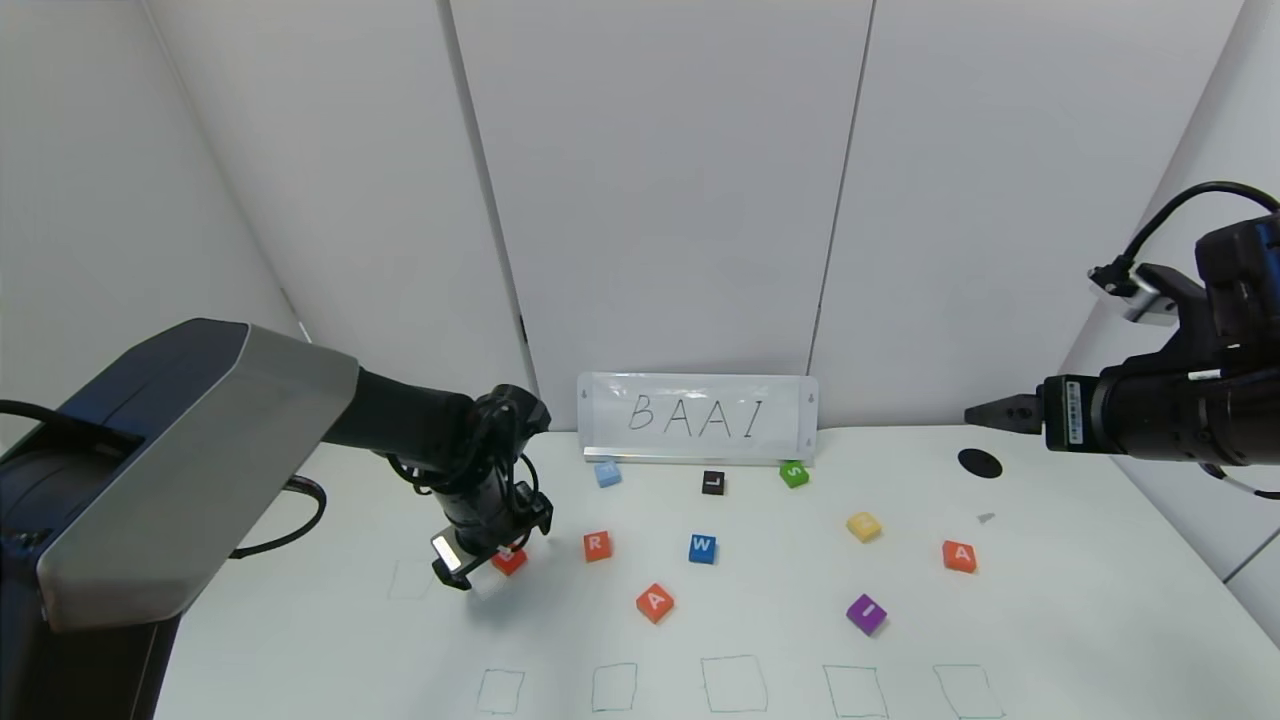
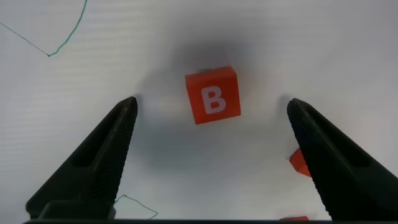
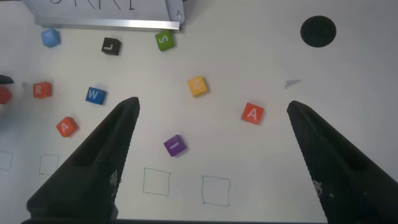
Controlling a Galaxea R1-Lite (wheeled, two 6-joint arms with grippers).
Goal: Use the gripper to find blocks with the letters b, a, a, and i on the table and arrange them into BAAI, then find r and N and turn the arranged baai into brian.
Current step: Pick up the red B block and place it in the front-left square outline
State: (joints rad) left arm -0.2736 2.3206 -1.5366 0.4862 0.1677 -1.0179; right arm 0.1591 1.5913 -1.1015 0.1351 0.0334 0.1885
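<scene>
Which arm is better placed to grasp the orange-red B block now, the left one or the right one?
The left. The left gripper hangs open right over the orange-red square B block, which lies between its fingers. The right gripper is raised far off, near the table's opposite side.

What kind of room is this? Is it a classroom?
Probably a robot test lab, not a classroom: a bare white table with hand-drawn green squares, scattered letter blocks, a "BAAI" sign, and plain white wall panels.

Ten blocks (image 1: 654,602) lie on the table (image 1: 1050,620): four orange-red, two blue, four single-coloured.
</scene>
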